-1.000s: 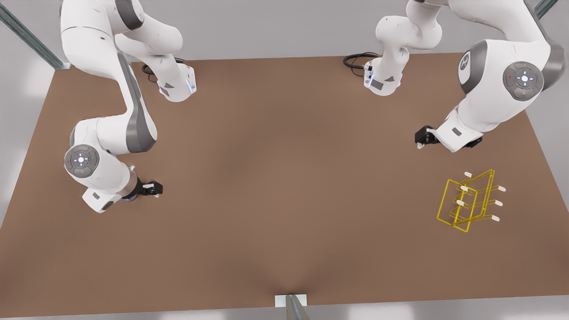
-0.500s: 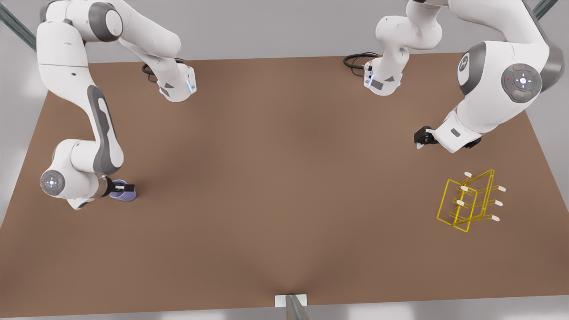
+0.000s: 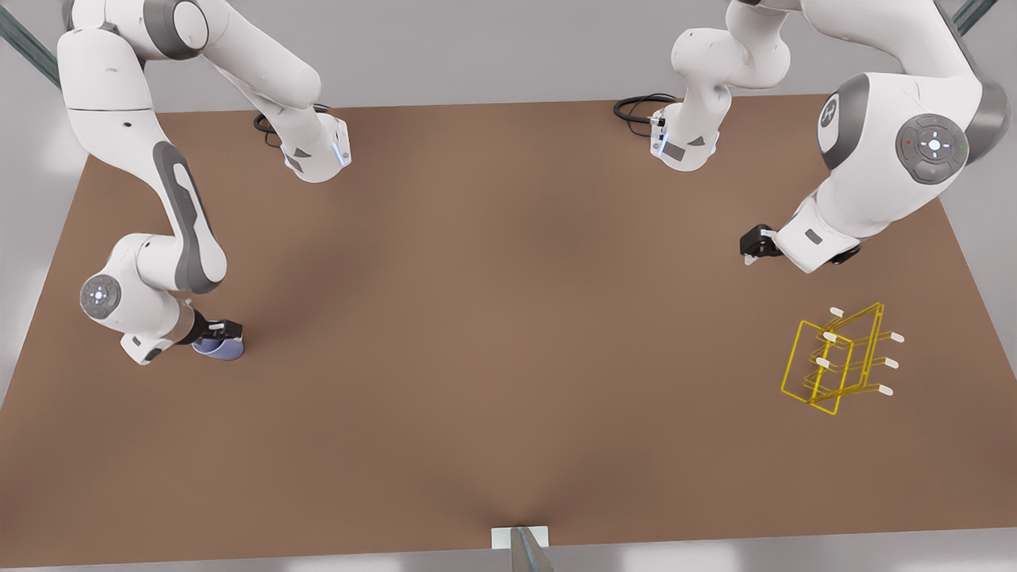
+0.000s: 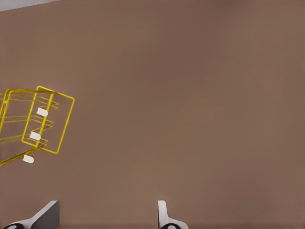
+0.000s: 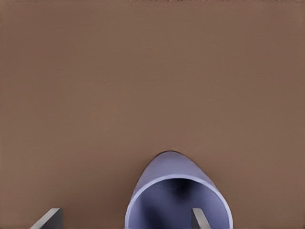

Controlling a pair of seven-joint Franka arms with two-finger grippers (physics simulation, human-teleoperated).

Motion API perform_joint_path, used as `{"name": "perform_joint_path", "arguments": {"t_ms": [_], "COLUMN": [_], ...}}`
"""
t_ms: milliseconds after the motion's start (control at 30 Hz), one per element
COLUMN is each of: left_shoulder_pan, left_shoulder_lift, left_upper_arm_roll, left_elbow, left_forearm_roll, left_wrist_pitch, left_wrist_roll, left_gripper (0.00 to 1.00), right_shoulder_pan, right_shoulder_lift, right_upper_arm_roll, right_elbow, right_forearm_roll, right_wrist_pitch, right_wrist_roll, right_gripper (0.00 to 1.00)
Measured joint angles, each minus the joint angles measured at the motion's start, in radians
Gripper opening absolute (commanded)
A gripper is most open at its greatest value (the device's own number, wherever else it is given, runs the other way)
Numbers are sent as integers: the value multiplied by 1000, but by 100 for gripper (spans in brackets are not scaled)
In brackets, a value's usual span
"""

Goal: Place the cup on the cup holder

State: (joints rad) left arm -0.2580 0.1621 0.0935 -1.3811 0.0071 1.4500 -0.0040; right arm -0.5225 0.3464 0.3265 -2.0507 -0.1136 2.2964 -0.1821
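We see the right tool (image 3: 226,327) low over the brown desk (image 3: 493,334) at the front view's left, reaching over the cup (image 3: 216,346). The pale lavender-blue cup stands upright on the desk, directly under the tool's dark fingers. In the right wrist view the cup (image 5: 177,196) has its open mouth toward the camera, and the two fingertips (image 5: 198,218) are spread wide: one stands in front of the cup's rim, the other well off to the side, so the tool (image 5: 125,218) is released and not clenched on the cup.

The left tool (image 3: 755,243) hangs above the desk at the front view's right, near the cup holder (image 3: 841,357) but apart from it. Its fingertips (image 4: 163,214) in the left wrist view are spread with only bare desk between them, the tool (image 4: 106,215) grasping nothing. The yellow wire cup holder (image 4: 33,125) with white-tipped prongs rests on the desk, far from the cup.
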Motion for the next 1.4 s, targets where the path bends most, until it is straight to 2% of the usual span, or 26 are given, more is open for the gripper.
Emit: {"name": "perform_joint_path", "arguments": {"t_ms": [233, 600, 667, 800, 867, 900, 1133, 1267, 1400], "left_shoulder_pan": [0, -1, -1, -1, -2, -1, -1, -1, -3], "left_shoulder_lift": [0, -1, -1, -2, -2, -2, -2, -2, -2], "left_upper_arm_roll": [0, 0, -1, -3, -3, -3, -3, -3, -4], "left_elbow": [-1, 0, 0, 0, 0, 0, 0, 0, 0], "left_forearm_roll": [0, 1, 1, 1, 1, 1, 2, 2, 2], "left_wrist_pitch": [-3, -12, -14, -17, -18, -18, -19, -20, -20], "left_wrist_roll": [0, 1, 0, 0, 0, 0, 0, 0, 0], "left_gripper": [100, 100, 100, 100, 100, 100, 100, 100, 100], "right_shoulder_pan": [-15, -11, -13, -13, -14, -16, -14, -12, 40], "right_shoulder_lift": [3, 41, 49, 51, 51, 51, 44, 30, 36], "right_upper_arm_roll": [0, -1, -1, -1, -1, -1, 8, 100, 147], "right_elbow": [-75, -88, -88, -87, -86, -86, -44, 122, 240], "right_forearm_roll": [-14, -34, -33, -34, -35, -42, -121, -110, 19], "right_wrist_pitch": [53, 139, 148, 160, 163, 163, 127, -14, -181], "right_wrist_roll": [-36, -65, -70, -78, -81, -82, -98, -96, -74], "right_gripper": [100, 100, 74, 52, 34, 21, 21, 21, 21]}}
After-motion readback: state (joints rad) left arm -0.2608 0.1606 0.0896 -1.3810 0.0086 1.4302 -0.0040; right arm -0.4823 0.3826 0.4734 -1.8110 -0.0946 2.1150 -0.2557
